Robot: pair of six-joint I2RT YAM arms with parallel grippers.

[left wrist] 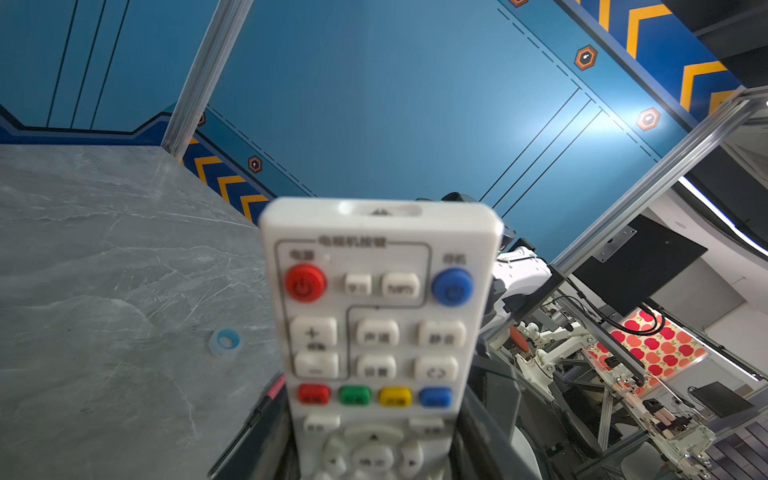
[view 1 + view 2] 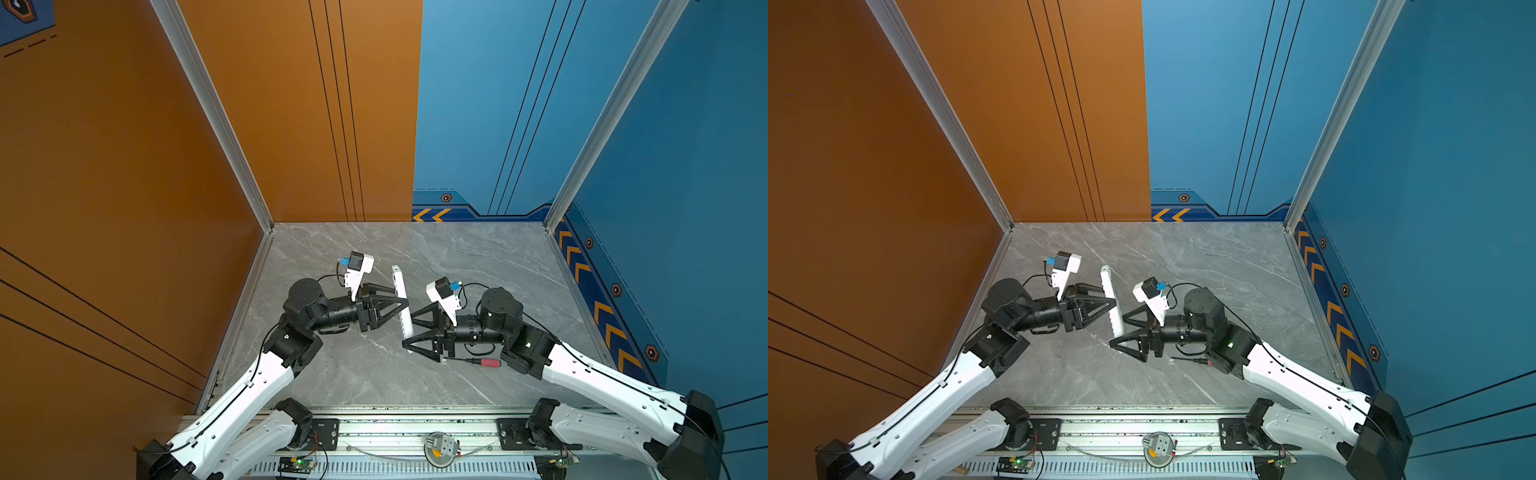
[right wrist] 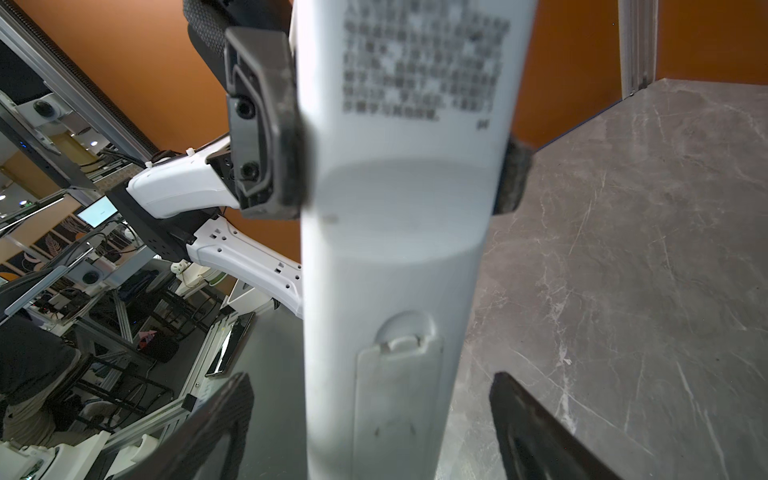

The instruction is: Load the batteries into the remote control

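**Left gripper (image 2: 401, 298) clamps the white remote control (image 2: 398, 278) at the centre of both top views; the right gripper (image 2: 407, 331) has its jaws apart on either side of the remote's lower end.**

The remote is long, slim and held on edge over the grey marble-patterned table (image 2: 478, 257). The left wrist view shows its button face, with round red and blue buttons at the top and a red, green, yellow and blue row beneath. The right wrist view shows its plain back, some blurred print and the battery cover (image 3: 397, 399) in place. A red-handled screwdriver (image 2: 478, 361) lies lower right of centre. Orange wall (image 2: 291, 104) fills the upper left, blue wall (image 2: 478, 104) the right.
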